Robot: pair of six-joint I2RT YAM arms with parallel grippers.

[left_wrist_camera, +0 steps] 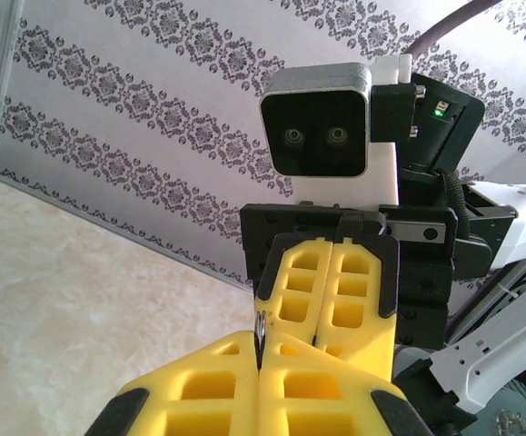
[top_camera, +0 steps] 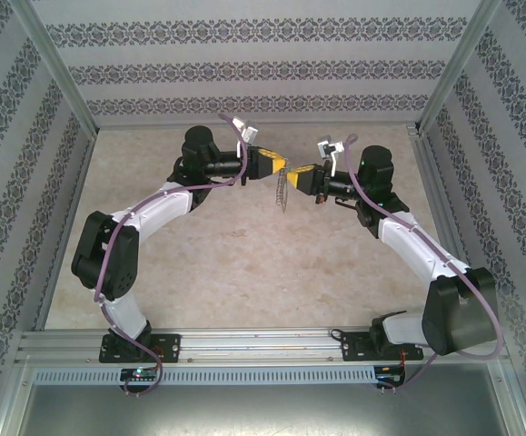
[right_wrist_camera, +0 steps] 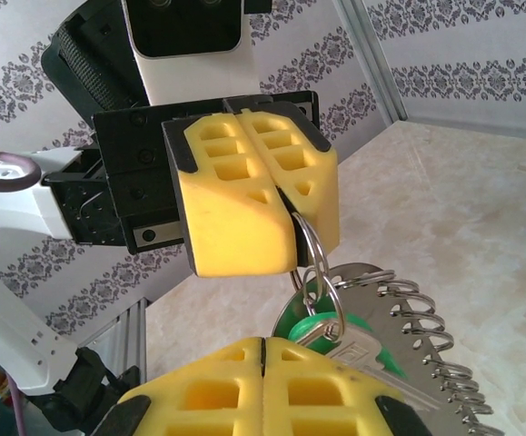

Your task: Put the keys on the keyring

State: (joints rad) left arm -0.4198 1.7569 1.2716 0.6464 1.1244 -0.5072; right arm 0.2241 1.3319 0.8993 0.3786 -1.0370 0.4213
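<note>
Beige marbled table with an aluminium rail along its near edge.

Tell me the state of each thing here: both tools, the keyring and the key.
left tool: shut on the keyring.
right tool: shut, tips at the key; grip unclear.
keyring: lifted off the table, hanging between the tools.
key: green head at the right tool's tips; threaded or not, cannot tell.

Bright, diffuse light fell from above, leaving only faint, soft shadows on the table. The overhead view looked slightly grainy. In the right wrist view the keyring glinted at 4 o'clock, and the foreground at 6 o'clock was blurred.
</note>
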